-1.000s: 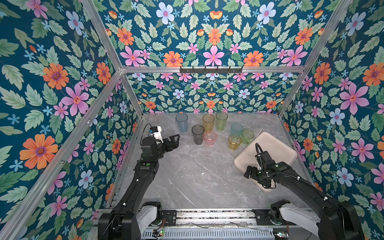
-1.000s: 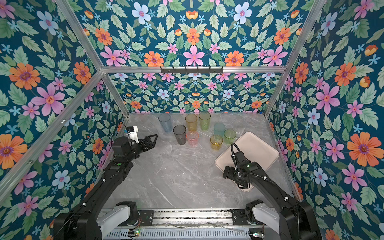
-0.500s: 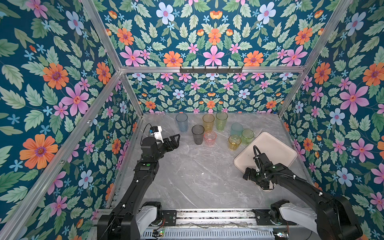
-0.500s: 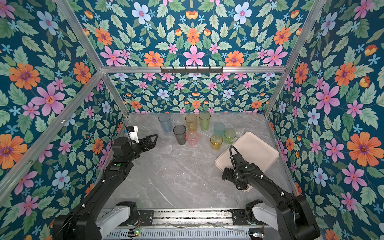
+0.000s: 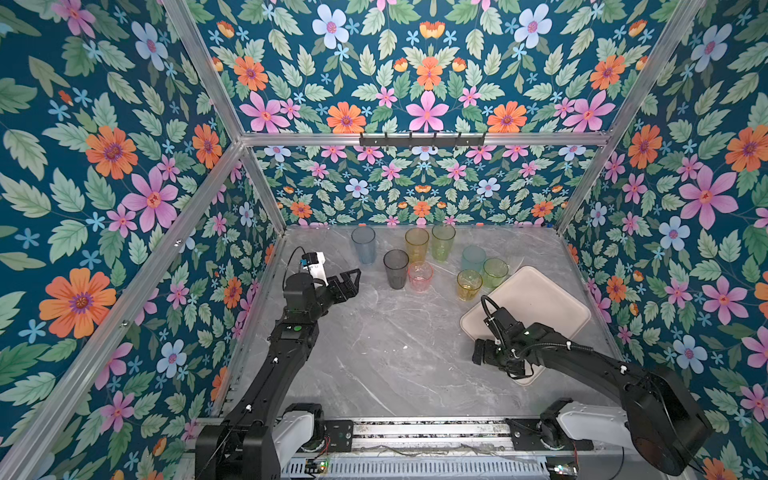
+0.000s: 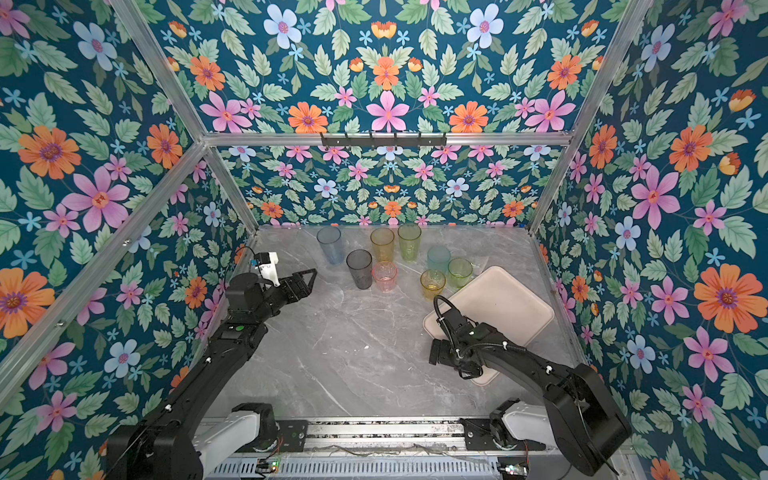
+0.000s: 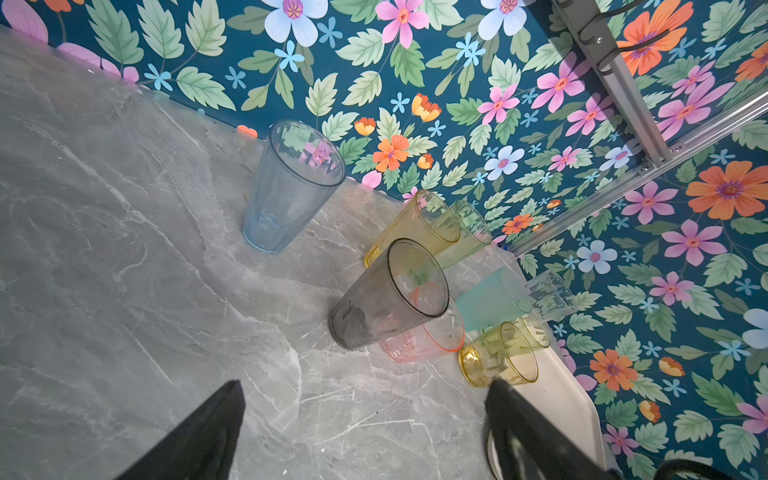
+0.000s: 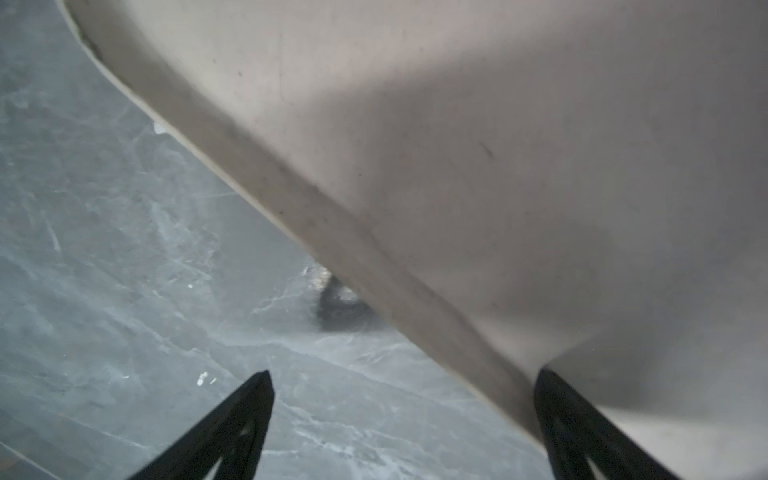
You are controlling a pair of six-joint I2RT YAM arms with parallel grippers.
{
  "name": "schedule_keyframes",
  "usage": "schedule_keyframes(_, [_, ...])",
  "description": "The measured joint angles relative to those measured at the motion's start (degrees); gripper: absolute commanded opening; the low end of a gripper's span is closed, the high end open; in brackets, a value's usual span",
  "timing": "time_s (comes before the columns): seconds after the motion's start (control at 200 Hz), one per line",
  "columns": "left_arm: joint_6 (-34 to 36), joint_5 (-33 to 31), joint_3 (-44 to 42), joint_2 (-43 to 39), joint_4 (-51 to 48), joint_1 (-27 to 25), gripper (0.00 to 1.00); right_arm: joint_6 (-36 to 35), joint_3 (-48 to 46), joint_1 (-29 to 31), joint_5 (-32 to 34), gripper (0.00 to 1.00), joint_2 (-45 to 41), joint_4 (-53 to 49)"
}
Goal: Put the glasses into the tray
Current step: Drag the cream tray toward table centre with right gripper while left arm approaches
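Left gripper (image 5: 348, 284) is up off the grey marble tabletop (image 5: 374, 353) on the left side, jaws spread wide, nothing between them. In the left wrist view its dark fingers (image 7: 208, 428) frame bare table, aimed toward the glasses (image 5: 443, 249).

The glasses are all upright on the table toward the floral back wall (image 5: 415, 195), none inside the tray (image 5: 540, 299).
- Leftmost is the tall pale blue tumbler (image 5: 363, 245), alone, apart from the rest.
- Next is the tall smoky grey tumbler (image 5: 395, 269), with the short pink tumbler (image 5: 420, 276) just beside it on its right.
- Behind those two, the tall amber tumbler (image 5: 416, 245) and tall green tumbler (image 5: 443, 242) stand side by side, close to the wall.
- Further right is the short teal tumbler (image 5: 473, 258).
- The short amber tumbler (image 5: 468, 284) and short green tumbler (image 5: 494, 273) are both just beside the tray's far-left edge; touching or not, cannot tell.
- The clear tumbler (image 7: 548, 293) shows in the left wrist view behind the teal one; hard to make out from above.

The tray, pale pink-beige, lies on the right side of the table, turned at an angle. Right gripper (image 8: 403, 376) is low at the tray's near-left corner, jaws wide apart, holding nothing. In the right wrist view one finger (image 8: 232, 428) is over the table and the other over the tray, with the rim running between them.
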Motion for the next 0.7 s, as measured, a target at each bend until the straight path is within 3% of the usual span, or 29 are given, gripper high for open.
schedule_keyframes(0.48, [-0.04,-0.02,-1.99,-0.72,-0.04,0.0,0.93,0.52,10.32,9.42,-0.33,0.99,13.2,2.1])
schedule_keyframes(0.7, [-0.02,-0.13,-2.03,-1.09,-1.05,0.0,0.93,0.57,15.72,12.26,-3.58,0.99,18.47,5.7])
